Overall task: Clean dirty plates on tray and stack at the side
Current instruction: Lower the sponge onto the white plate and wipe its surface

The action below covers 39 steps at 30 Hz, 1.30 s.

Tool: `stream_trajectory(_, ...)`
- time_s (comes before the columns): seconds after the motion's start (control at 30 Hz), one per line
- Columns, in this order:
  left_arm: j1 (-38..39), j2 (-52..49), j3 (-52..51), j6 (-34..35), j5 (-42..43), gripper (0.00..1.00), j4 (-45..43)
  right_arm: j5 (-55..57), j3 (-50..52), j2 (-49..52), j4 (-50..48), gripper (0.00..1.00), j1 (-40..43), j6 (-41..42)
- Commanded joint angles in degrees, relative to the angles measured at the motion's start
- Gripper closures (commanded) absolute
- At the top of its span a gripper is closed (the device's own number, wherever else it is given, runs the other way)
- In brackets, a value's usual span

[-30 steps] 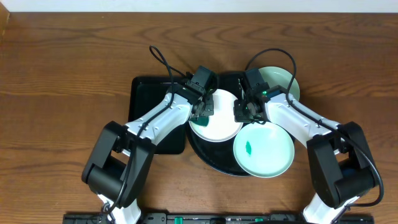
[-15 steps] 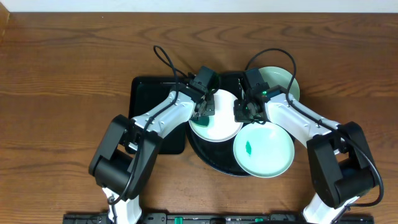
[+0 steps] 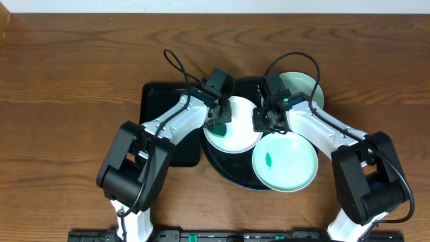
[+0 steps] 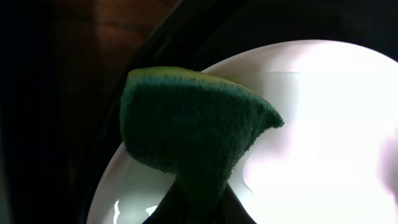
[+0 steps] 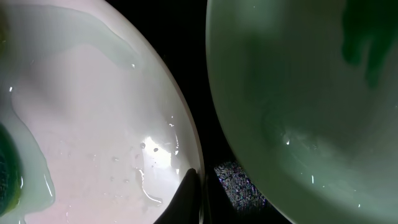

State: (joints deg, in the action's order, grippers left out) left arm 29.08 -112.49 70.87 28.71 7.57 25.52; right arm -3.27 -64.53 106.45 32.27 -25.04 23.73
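The white plate (image 3: 236, 134) lies on the round black tray (image 3: 218, 163). My left gripper (image 3: 218, 119) is shut on a green sponge (image 4: 193, 134) and presses it on the white plate's left side (image 4: 323, 124). My right gripper (image 3: 261, 121) is shut on the white plate's right rim (image 5: 186, 143). A mint green plate with a green smear (image 3: 285, 162) sits at the tray's front right and shows in the right wrist view (image 5: 298, 93). A second mint green plate (image 3: 304, 89) sits behind my right arm.
A rectangular black tray (image 3: 158, 107) lies left of the round tray, under my left arm. Wooden table (image 3: 67, 101) lies all around. Both arms' cables loop above the trays.
My left gripper with the sponge has shifted slightly up and left on the white plate. The right gripper and the plates have not moved.
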Motion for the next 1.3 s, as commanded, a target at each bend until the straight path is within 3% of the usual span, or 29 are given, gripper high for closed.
stream_trajectory(0.0, 1.5, -5.9, -2.4, 0.5, 12.5, 0.92, 0.4, -1.7, 0.6, -0.2, -0.4, 0.99, -0.6, 0.2)
stream_trajectory(0.43, 1.5, -5.8, -2.2, 1.2, 24.2, 0.92, -1.1, -4.3, 0.6, -0.2, -0.8, 0.99, -0.6, -1.1)
stream_trajectory(0.77, 1.5, -2.8, 1.0, 2.3, 25.0, 0.92, -1.0, -4.3, 0.6, -0.2, -0.8, 0.99, -0.6, -1.1)
stream_trajectory(0.93, 1.5, 1.5, 1.3, 2.3, 23.4, 0.92, -1.5, -4.3, 0.6, -0.2, -0.8, 0.99, -0.6, -1.1)
stream_trajectory(1.27, 1.5, 8.9, 1.3, 2.0, 11.7, 0.92, 0.1, -4.3, 0.6, -0.2, -0.8, 0.99, -0.6, -1.1)
